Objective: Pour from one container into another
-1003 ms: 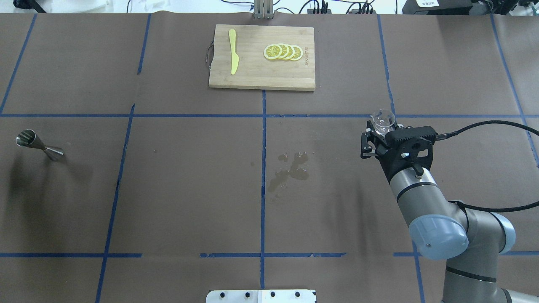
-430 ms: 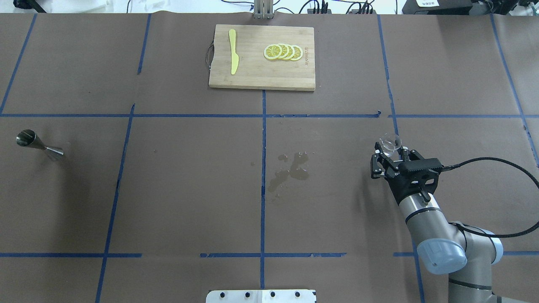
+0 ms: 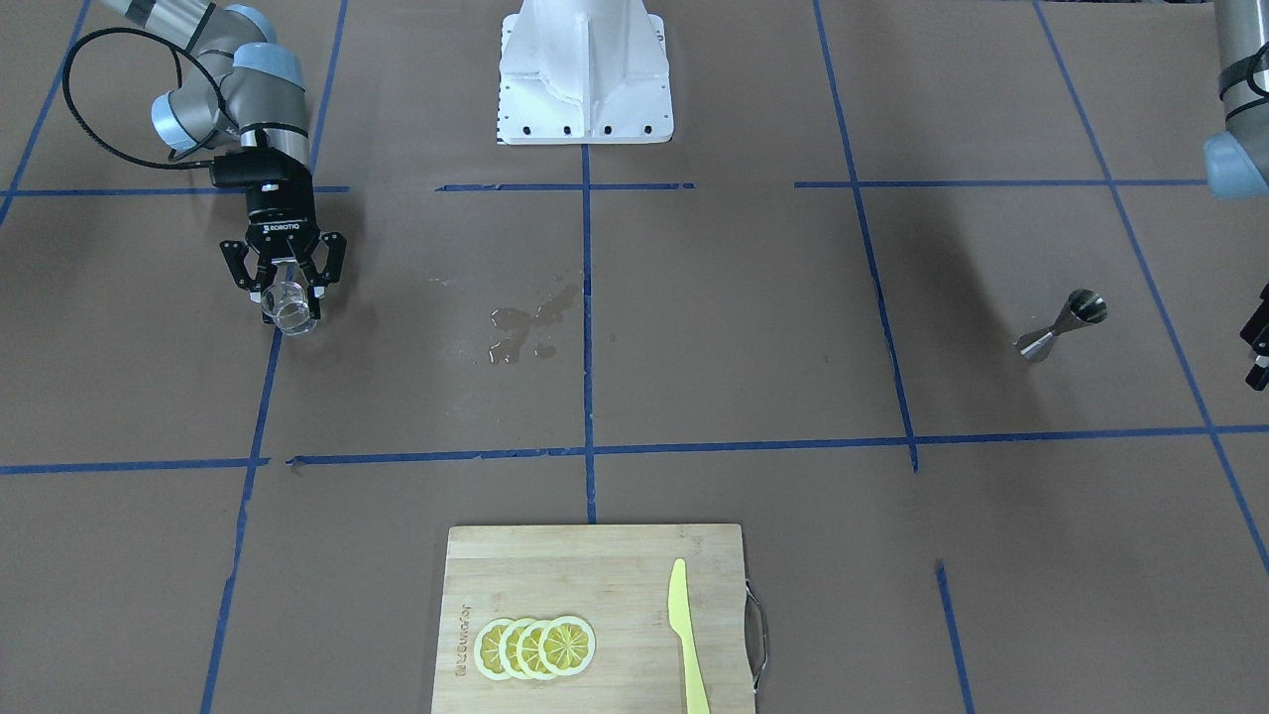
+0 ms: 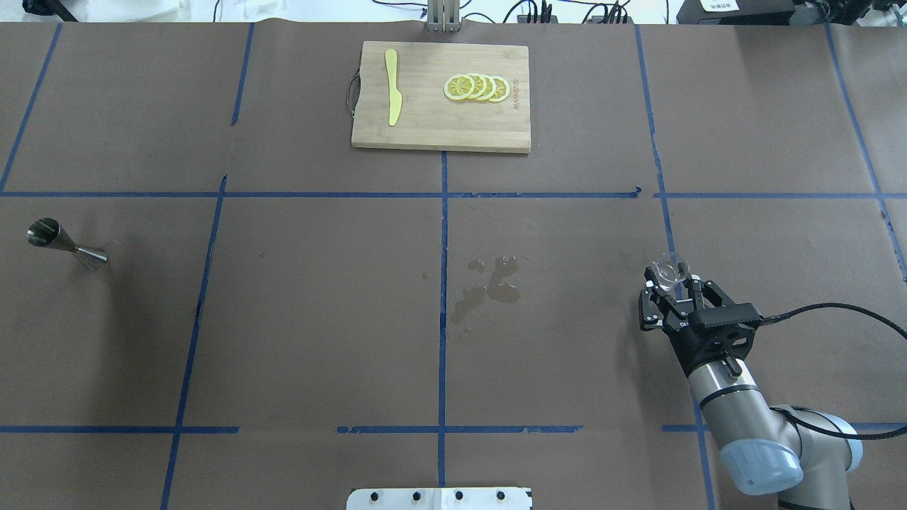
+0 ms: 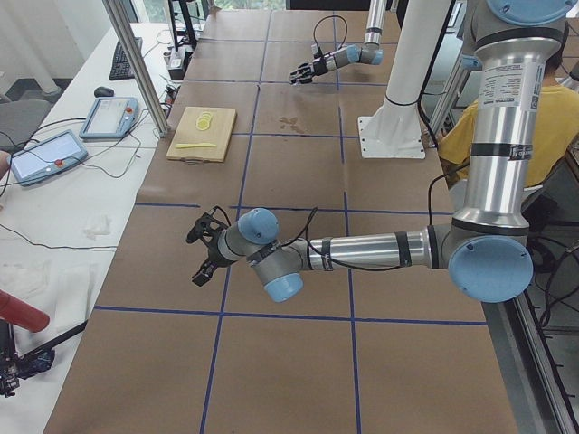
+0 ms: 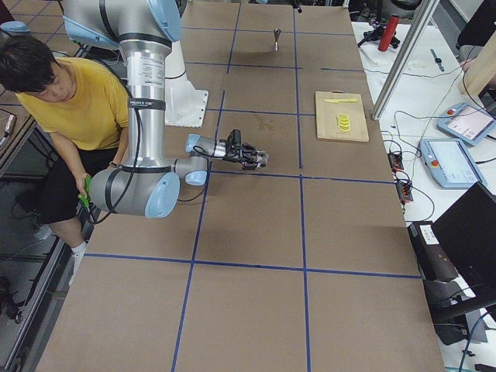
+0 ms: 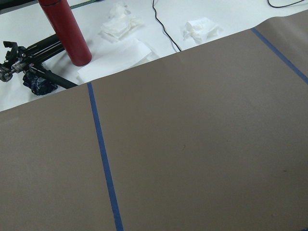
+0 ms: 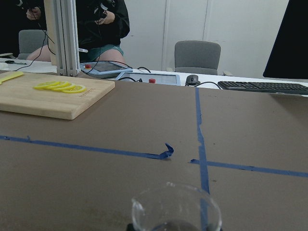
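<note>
The small clear glass cup [image 4: 668,270] sits between the fingers of my right gripper [image 4: 672,282], which is shut on it, low over the table's right side. It shows again as the glass cup [image 3: 288,310] in my right gripper [image 3: 287,294], and its rim [image 8: 175,204] fills the bottom of the right wrist view. I cannot tell whether the cup touches the table. The steel jigger [image 4: 66,244] stands alone at the far left, also seen as the jigger [image 3: 1061,325]. My left gripper [image 5: 203,250] hovers beyond it near the table's left end; it is open.
A wooden cutting board [image 4: 425,127] with lemon slices [image 4: 476,88] and a yellow knife [image 4: 392,86] lies at the far middle. A wet spill [image 4: 489,287] marks the centre. A red bottle [image 7: 65,31] stands off the left end. A person in yellow [image 6: 74,101] sits by the base.
My right gripper has carried the glass cup back toward the robot and slightly right, lower over the table. The shadow beside the jigger has shifted.
</note>
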Robot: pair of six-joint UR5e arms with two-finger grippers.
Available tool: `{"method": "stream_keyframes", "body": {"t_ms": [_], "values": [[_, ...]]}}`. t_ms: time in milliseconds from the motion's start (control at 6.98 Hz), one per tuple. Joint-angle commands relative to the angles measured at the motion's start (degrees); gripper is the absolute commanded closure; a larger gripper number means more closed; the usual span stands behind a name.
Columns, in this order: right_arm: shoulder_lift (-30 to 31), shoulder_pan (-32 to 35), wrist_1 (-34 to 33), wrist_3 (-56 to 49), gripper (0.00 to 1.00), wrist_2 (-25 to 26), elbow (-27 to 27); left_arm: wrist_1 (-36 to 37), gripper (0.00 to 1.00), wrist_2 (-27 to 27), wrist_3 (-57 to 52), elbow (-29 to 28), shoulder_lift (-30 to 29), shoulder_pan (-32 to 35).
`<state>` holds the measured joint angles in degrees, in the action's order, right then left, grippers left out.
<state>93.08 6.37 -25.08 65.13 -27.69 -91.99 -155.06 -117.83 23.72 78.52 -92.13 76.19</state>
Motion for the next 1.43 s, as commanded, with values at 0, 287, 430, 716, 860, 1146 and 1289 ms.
{"method": "stream_keyframes", "body": {"t_ms": [0, 287, 430, 716, 860, 1146, 1289], "values": [[1.6, -1.4, 2.5, 0.3, 0.57, 0.4, 1.0, 0.0, 0.01, 0.1, 0.1, 0.7, 0.1, 0.1], [1.3, -2.9, 2.6, 0.4, 0.52, 2.3, 1.5, -0.1, 0.01, 0.1, 0.1, 1.2, 0.5, 0.2], [1.0, -3.4, 2.6, 0.4, 0.48, 2.8, 1.6, -0.1, 0.01, 0.1, 0.1, 1.5, 0.6, 0.2], [0.8, -4.1, 2.6, 0.4, 0.32, 3.3, 1.7, -0.1, 0.01, 0.1, 0.2, 2.2, 1.2, 0.2], [0.8, -4.1, 2.6, 0.4, 0.1, 3.3, 1.7, -0.1, 0.01, 0.1, 0.3, 2.3, 1.3, 0.2], [0.9, -4.3, 2.6, 0.4, 0.0, 3.3, 1.4, -0.1, 0.01, 0.1, 0.4, 2.5, 1.3, 0.2], [1.4, -4.5, 2.7, 0.3, 0.0, 3.5, 1.1, -0.1, 0.01, 0.1, 0.5, 2.5, 1.3, 0.2]]}}
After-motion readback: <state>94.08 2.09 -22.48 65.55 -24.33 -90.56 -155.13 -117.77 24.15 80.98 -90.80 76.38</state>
